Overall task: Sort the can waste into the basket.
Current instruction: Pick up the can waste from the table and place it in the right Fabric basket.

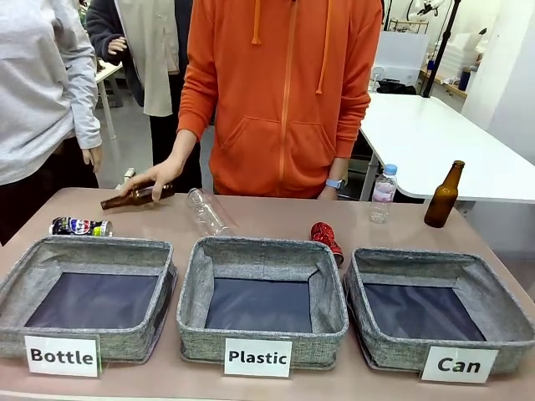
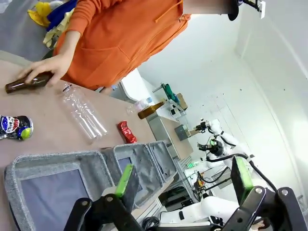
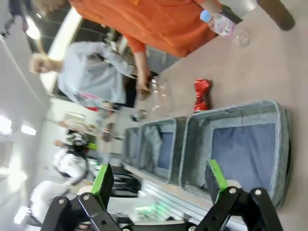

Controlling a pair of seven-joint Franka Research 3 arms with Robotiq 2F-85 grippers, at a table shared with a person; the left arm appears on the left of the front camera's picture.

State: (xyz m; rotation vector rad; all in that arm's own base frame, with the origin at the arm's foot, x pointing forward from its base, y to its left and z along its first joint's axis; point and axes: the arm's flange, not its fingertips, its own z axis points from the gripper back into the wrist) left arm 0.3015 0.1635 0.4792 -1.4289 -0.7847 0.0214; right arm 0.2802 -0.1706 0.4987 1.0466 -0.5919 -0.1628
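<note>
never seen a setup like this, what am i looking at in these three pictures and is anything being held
This is a two-armed robot at a table, with a person in an orange hoodie standing across from it. The front picture comes from a fixed camera between the arms. The other two come from cameras on the robot's wrists, so they look tilted. The black fingers with green pads at their bottom edge are the left tool and the right tool. Both are open and hold nothing.

On the table stand three grey baskets, labelled Bottle, Plastic and Can. All three look empty. Behind them lie a crushed dark can, a crushed red can and a clear plastic bottle. A small plastic bottle and a brown glass bottle stand upright. The person's hand rests on another brown bottle lying on the table.
</note>
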